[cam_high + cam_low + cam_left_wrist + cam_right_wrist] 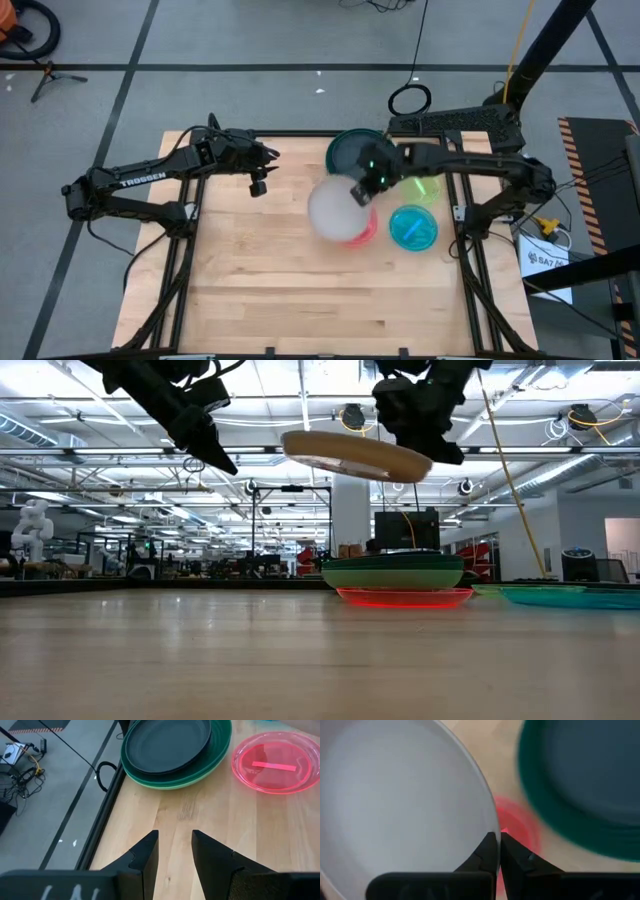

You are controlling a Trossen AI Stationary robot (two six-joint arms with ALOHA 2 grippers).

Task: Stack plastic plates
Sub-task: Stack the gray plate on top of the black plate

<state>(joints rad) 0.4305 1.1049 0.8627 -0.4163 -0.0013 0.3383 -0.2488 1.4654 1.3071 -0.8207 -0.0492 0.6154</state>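
My right gripper (362, 190) is shut on a frosted white plate (335, 210), which hangs in the air in the low view (355, 457). Under it a translucent pink plate (368, 234) lies flat on the table. Behind that, a black plate (167, 742) sits nested in a dark green plate on a light green one (200, 775). A blue plate (413, 227) and a yellow-green plate (427, 188) lie to the right. My left gripper (175, 842) is open, hovering above the table left of the plates, touching nothing. My right gripper pinches the white plate's rim (487, 827) between its two fingers, at the plate's edge nearest the green stack. The fingers come from above, slanting down. The plate is lifted clear of the table, nearly level and tipped slightly (300, 445), above the pink plate.
The wooden table (300, 290) has bare room across its near half and left side. A black frame rail (290, 133) runs along its far edge, and cables lie on the floor beyond.
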